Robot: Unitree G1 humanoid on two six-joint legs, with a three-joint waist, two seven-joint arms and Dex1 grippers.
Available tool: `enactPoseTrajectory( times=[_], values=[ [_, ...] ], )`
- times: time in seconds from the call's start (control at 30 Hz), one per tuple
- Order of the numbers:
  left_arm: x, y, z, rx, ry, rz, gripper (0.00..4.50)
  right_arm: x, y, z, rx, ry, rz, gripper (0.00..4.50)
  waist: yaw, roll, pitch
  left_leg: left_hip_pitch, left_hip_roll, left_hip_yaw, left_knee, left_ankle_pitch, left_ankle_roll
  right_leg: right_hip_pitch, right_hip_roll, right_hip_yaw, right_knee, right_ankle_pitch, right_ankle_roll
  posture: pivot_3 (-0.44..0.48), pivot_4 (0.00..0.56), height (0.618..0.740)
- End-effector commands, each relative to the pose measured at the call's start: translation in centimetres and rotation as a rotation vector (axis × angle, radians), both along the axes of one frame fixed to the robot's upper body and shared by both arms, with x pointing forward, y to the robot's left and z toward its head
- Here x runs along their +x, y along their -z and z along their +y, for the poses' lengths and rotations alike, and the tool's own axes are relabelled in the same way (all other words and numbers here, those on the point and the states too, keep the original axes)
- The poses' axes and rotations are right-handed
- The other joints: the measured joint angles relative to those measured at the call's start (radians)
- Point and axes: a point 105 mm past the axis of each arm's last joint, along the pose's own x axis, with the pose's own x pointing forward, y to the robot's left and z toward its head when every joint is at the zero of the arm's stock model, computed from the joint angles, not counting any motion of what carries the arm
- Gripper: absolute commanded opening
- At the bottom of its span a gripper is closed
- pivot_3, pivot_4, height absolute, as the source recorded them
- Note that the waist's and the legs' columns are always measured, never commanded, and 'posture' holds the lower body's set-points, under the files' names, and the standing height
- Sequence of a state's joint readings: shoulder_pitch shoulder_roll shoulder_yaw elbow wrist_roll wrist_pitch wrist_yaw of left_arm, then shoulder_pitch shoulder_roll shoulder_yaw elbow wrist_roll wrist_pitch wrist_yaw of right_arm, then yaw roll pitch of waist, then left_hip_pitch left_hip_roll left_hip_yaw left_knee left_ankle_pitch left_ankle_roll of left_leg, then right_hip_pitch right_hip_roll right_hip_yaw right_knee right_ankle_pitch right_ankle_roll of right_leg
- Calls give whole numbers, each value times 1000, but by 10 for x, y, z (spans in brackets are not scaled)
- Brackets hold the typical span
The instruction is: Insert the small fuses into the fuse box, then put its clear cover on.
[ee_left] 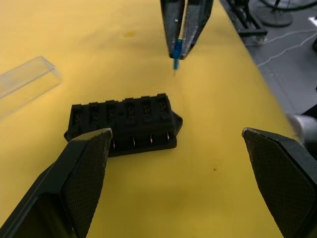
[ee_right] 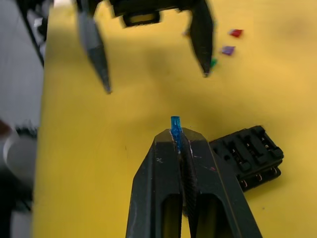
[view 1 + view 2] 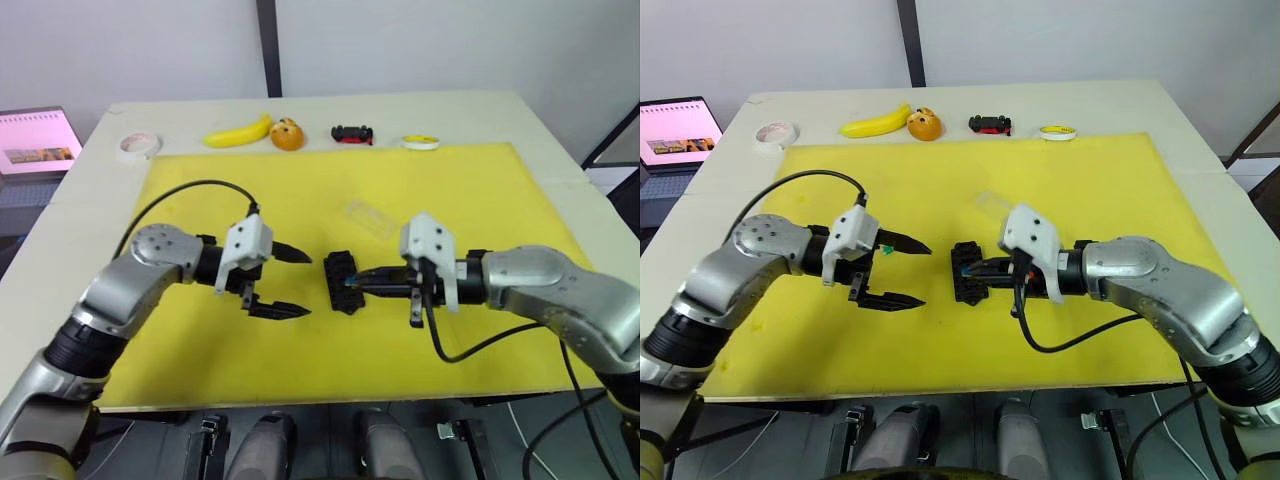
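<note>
Looks like a robotics lab or test room, not anyone's home. A plain pale table (image 3: 560,150) sits against a bare white wall, covered by a yellow work mat (image 3: 300,200). Along the mat's far edge there's a row of random props: tape roll (image 3: 137,146) at 10 o'clock, banana (image 3: 238,132) and toy car (image 3: 352,134) near 12. A laptop (image 3: 38,145) glows at 9, and loose cables trail on the floor.

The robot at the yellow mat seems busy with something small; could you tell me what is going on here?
The right gripper is pinching a blue fuse just beside the black fuse box, whose slots look empty. The left gripper hovers open on the box's other side. The clear cover lies on the mat behind the box, and other fuses lie loose.
</note>
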State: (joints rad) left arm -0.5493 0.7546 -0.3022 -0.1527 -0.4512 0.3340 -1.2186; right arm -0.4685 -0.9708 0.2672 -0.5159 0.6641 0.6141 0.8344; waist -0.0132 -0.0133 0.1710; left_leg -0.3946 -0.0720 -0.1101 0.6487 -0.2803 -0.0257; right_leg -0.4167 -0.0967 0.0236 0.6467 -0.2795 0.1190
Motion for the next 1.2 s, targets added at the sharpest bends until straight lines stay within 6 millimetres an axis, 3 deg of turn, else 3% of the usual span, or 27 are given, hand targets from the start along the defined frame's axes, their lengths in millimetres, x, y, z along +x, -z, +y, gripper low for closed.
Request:
enactPoseTrajectory(
  times=[0.03,0.7,1.2],
  values=[
    [-2,-2,-6,12,38,-88,4443,2,-1,-1,-42,-62,-84,0,1,0,0,0,0,0,0,0,0,0,0,0,0,0,0,0,150,740],
    [1,9,-14,25,19,-108,4443,20,17,2,-123,-123,-132,0,2,0,0,0,0,-2,0,1,-2,0,0,-1,1,0,0,0,150,740],
    [0,10,-14,23,13,-113,4443,22,12,6,-128,-158,-142,0,2,0,0,0,0,-2,1,1,-2,0,0,-1,2,0,0,0,150,740]
  ],
)
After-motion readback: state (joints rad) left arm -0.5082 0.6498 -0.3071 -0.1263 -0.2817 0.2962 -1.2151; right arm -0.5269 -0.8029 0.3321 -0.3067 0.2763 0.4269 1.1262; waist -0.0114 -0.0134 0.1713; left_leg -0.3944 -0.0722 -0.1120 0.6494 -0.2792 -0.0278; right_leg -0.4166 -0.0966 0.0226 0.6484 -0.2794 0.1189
